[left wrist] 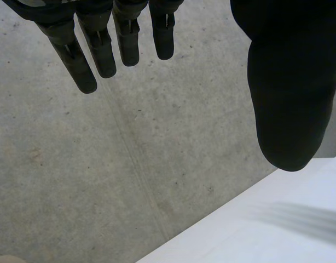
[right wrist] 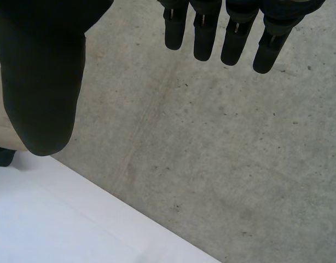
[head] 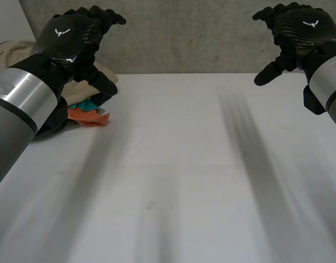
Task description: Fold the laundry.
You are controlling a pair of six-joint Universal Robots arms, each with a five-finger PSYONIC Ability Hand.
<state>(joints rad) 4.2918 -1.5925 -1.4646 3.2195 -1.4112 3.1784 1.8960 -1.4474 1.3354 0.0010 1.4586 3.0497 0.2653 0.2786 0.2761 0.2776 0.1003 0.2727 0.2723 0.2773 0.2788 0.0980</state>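
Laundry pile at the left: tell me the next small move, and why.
Probably lower the left robot hand onto the laundry pile and take one garment. Both robot hands hang open and empty above the table, the right robot hand far from the pile, and nothing is spread out for folding yet.

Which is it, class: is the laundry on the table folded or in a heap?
In a heap: the laundry lies crumpled, beige, teal and orange cloths jumbled together, none folded flat.
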